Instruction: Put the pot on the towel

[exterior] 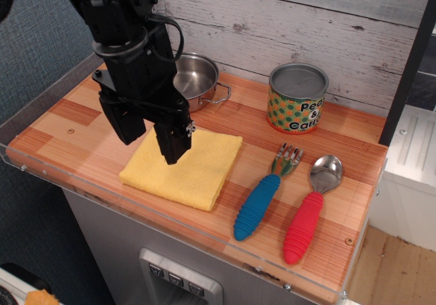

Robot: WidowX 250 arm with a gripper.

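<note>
Whitewashed, weathered planks form the back wall behind a small wooden countertop (82,124) of striped orange-brown boards, edged at the front and left by a clear plastic lip. Below the counter sits a grey cabinet front with a row of small buttons.

The black robot arm reaches down from the upper left, and its gripper (148,135) hangs over the left part of the counter with its two dark fingers (172,141) spread apart and nothing between them. The nearer finger's tip sits in front of the upper left part of the towel (194,169); it hangs above the cloth without touching it.

The towel, a square folded yellow cloth, lies flat near the front middle of the counter, turned a little so one corner points toward the back right. The pot (196,79), a small shiny stainless-steel one, stands upright at the back of the counter against the wall, behind the towel and apart from it. The arm hides its left side; its right wire loop handle sticks out toward the can.

To the right of the pot, well apart, stands a tin can (296,99) with an orange-yellow label dotted in green, its grey lid closed. In front of the can lie a fork with a blue ribbed handle (262,203) and, just beside it to the right, a spoon with a red ribbed handle (310,213), both angled with their metal heads toward the back.
</note>
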